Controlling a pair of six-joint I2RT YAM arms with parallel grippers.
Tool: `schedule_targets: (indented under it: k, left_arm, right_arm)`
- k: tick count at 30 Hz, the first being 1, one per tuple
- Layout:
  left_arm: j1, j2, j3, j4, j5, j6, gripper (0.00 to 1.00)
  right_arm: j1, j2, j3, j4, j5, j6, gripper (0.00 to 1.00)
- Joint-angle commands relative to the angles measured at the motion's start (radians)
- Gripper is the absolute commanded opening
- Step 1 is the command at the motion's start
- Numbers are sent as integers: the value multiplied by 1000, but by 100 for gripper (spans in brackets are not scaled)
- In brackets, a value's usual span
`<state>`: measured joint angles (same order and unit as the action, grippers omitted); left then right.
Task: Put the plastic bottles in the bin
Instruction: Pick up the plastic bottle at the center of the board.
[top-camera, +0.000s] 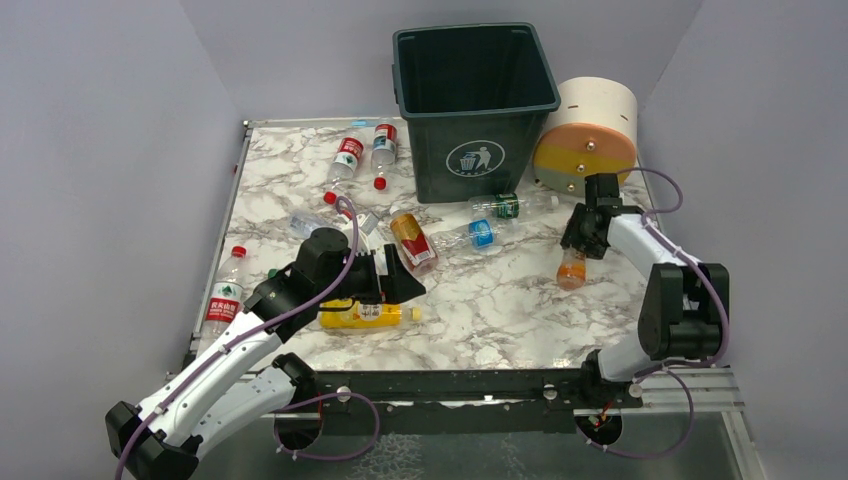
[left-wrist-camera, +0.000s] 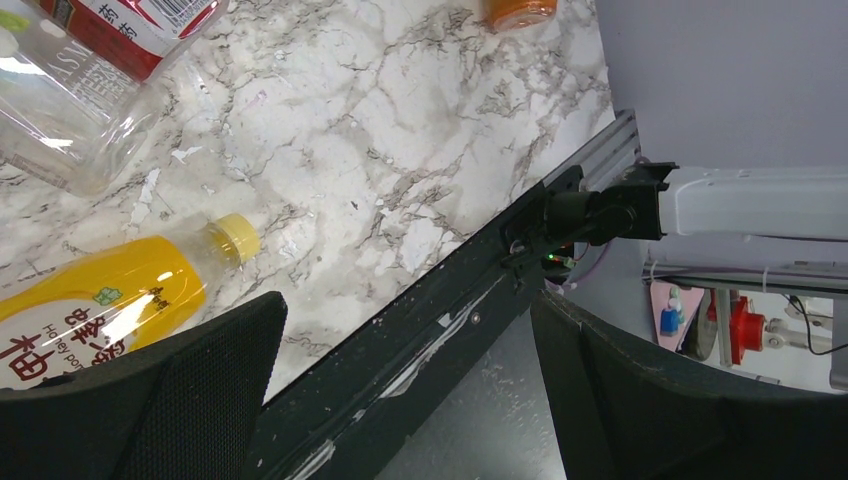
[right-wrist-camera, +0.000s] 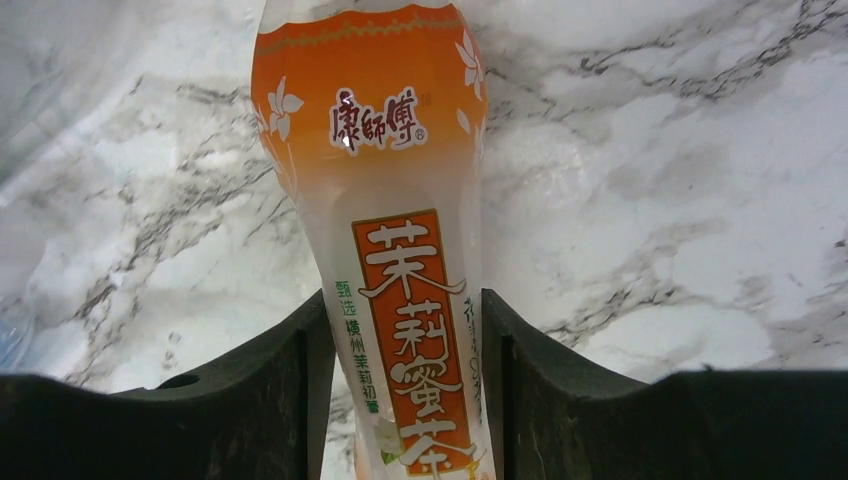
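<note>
Orange-white bottle (right-wrist-camera: 370, 150), Chinese label | right gripper (right-wrist-camera: 405, 305) clamps it | left gripper (left-wrist-camera: 407, 305) wide

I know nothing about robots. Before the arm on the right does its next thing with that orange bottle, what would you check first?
1. Is the right claw around the orange bottle? Ok, one finger sits against each side.
2. Is the grip firm enough to lift? Cannot tell.
3. Is the bottle off the table? Not ok, it appears to lie on the marble.
4. Is the bin upright with its mouth open? Ok.
5. Is the left claw out of the way? Ok, it is open above the yellow bottle, on the other side.
</note>
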<state>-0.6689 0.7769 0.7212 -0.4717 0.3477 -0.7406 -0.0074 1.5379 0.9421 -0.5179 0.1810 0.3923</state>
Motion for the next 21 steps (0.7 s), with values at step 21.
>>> schedule_targets:
  k: [21]
  left_arm:
    - [0,10,-37,80,-1,-14,99]
  right_arm:
    - [79,-431,-96,-148,-390,100,49]
